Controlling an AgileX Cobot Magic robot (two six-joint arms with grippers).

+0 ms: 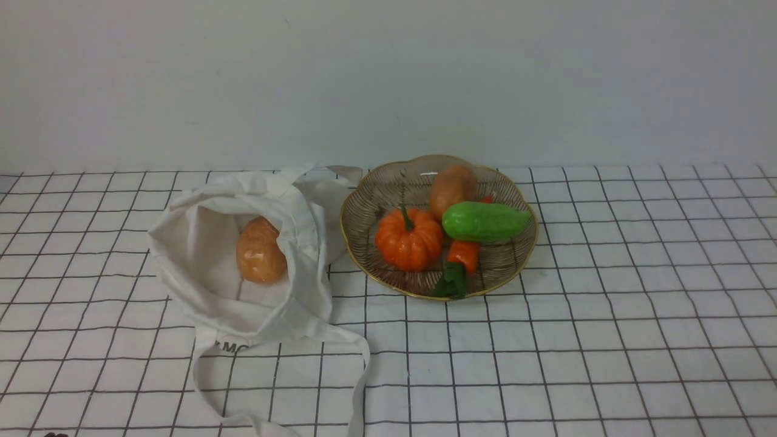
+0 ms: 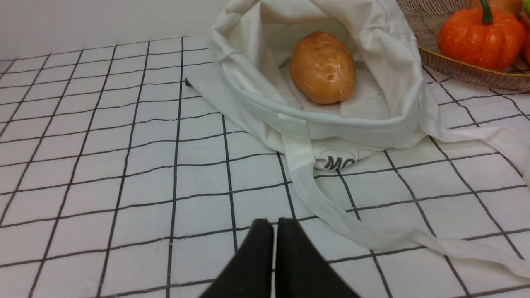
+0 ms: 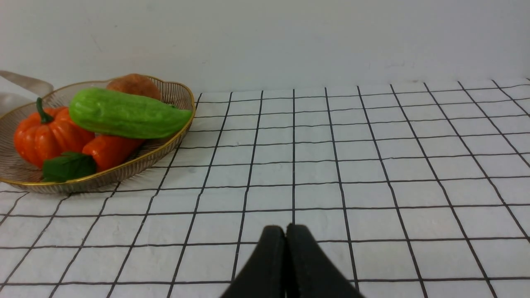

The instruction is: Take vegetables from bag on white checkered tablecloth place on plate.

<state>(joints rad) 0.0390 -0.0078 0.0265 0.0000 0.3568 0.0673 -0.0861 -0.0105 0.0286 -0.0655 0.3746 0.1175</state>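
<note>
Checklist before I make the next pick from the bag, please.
Left gripper shut, nothing between its fingertips: ok
Right gripper holding nothing: ok
Bag mouth open: ok
Potato visible inside the bag: ok
Pumpkin and green cucumber both within the plate's rim: ok
Nothing else hidden in the bag's folds: cannot tell

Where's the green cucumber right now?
Front view: on the plate, toward its right side, lying across the red-orange vegetable with dark green leaves, right of the pumpkin. The cucumber isn't in the bag.
</note>
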